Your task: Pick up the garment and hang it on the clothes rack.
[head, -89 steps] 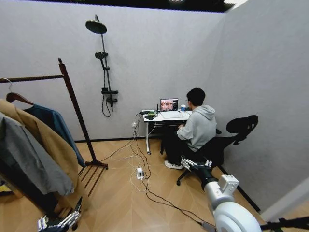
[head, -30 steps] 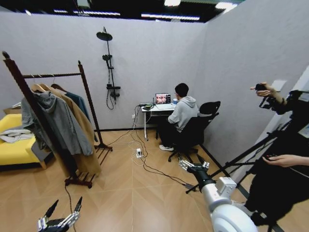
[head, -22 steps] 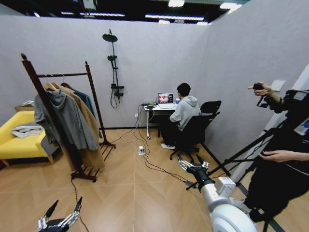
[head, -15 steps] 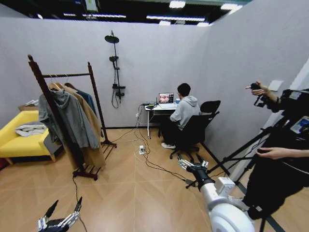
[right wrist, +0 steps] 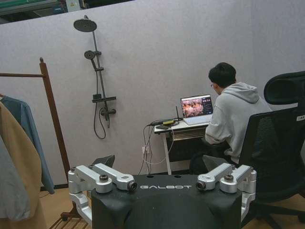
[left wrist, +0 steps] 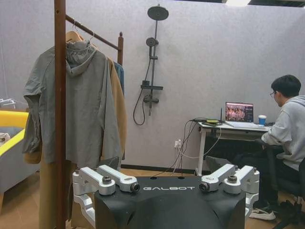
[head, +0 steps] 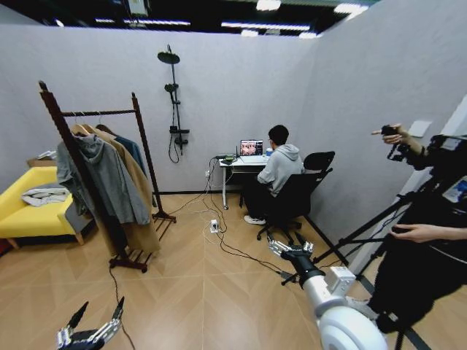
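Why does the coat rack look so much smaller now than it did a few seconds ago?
The camera moved, not the rack: the robot backed away and turned, so the clothes rack now stands whole and far off, with a yellow sofa showing beside it. The teal garment still hangs there behind the tan and grey coats. Both the left gripper and right gripper stayed open and empty.

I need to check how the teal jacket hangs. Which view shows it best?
The right wrist view: the teal jacket shows a shoulder and sleeve beside the tan coat. In the head view the jacket is a small sliver behind the coats; in the left wrist view, just a narrow edge.
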Robot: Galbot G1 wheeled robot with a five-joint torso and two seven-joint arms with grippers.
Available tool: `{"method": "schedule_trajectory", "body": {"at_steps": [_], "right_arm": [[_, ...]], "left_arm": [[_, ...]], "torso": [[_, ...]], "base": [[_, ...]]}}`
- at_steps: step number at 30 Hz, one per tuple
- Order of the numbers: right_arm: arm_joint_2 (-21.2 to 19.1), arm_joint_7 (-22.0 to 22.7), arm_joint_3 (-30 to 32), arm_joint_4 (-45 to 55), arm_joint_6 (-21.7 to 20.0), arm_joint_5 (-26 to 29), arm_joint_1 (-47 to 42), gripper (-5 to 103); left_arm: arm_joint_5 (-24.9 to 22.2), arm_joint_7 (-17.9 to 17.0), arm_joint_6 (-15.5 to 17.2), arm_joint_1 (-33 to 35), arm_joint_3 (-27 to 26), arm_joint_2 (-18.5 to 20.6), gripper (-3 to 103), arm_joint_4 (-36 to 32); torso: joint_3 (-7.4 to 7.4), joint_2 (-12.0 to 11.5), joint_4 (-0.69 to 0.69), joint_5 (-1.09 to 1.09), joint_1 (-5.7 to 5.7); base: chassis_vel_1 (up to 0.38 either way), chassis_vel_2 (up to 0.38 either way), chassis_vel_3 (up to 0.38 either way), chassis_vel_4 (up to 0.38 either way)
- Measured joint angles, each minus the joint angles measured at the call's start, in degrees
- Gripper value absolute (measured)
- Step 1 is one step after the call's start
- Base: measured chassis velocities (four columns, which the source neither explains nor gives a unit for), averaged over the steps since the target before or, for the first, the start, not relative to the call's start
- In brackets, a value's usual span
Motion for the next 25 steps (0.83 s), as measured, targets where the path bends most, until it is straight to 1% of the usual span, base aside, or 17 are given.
{"method": "schedule_trajectory", "body": {"at_steps": [2, 4, 12, 18, 19, 22, 24, 25], "right_arm": [[0.05, -0.05, 0.09, -0.05, 0.40, 0.06, 0.07, 100], [0.09, 0.04, 0.26, -0.63, 1.79, 0.04, 0.48, 100], [-0.10, -0.57, 1.68, -1.02, 2.04, -0.24, 0.04, 100], [-0.91, -4.16, 4.31, -1.71, 1.61, -0.51, -2.01, 100], [-0.91, -4.16, 4.31, -1.71, 1.61, -0.51, -2.01, 100], [-1.12, -6.70, 6.66, -4.01, 3.48, -1.65, -4.60, 100], [-1.02, -7.28, 7.10, -4.50, 4.12, -2.13, -5.17, 100], [-0.74, -8.25, 7.80, -4.98, 5.05, -2.89, -6.16, 100]], "left_arm": [[0.00, 0.00, 0.00, 0.00, 0.00, 0.00, 100, 0.00], [0.00, 0.00, 0.00, 0.00, 0.00, 0.00, 100, 0.00], [0.00, 0.00, 0.00, 0.00, 0.00, 0.00, 100, 0.00], [0.00, -0.01, 0.00, 0.00, 0.00, 0.00, 100, 0.00], [0.00, -0.01, 0.00, 0.00, 0.00, 0.00, 100, 0.00], [0.00, 0.00, 0.00, 0.00, 0.00, 0.00, 100, 0.01], [0.00, 0.00, 0.00, 0.00, 0.00, 0.00, 100, 0.00], [0.00, 0.00, 0.00, 0.00, 0.00, 0.00, 100, 0.00]], "torso": [[0.00, 0.00, 0.00, 0.00, 0.00], [0.00, 0.00, 0.00, 0.00, 0.00], [0.00, 0.00, 0.00, 0.00, 0.00], [0.00, 0.00, 0.00, 0.00, 0.00], [0.00, 0.00, 0.00, 0.00, 0.00], [0.00, 0.00, 0.00, 0.01, 0.00], [0.00, 0.00, 0.00, 0.00, 0.00], [0.00, 0.00, 0.00, 0.01, 0.00]], "base": [[0.000, 0.000, 0.000, 0.000], [0.000, 0.000, 0.000, 0.000], [0.000, 0.000, 0.000, 0.000], [0.000, 0.000, 0.000, 0.000], [0.000, 0.000, 0.000, 0.000], [0.000, 0.000, 0.000, 0.000], [0.000, 0.000, 0.000, 0.000], [0.000, 0.000, 0.000, 0.000]]}}
